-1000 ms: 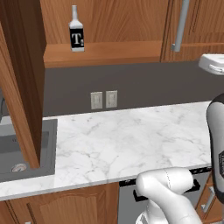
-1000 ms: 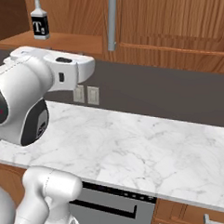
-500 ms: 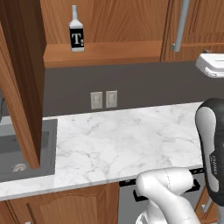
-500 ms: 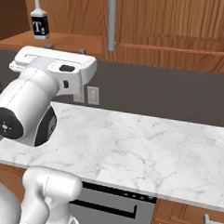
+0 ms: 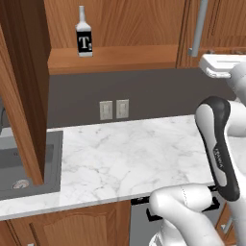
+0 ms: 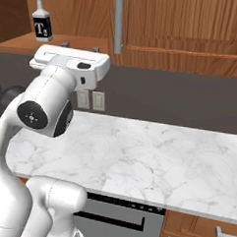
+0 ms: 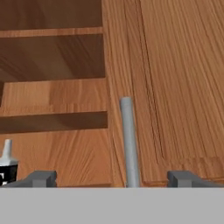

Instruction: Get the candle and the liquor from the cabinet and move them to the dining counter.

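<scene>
The light is even and soft with no glare; shelves inside the cabinet look darker, and all pictures are slightly blurry.

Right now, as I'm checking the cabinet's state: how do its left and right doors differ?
The left door is swung open edge-on, baring the shelf with the liquor; the right door is shut flat. The right door's bar handle shows; the left's can't be seen. Both are reddish-brown wood.
</scene>
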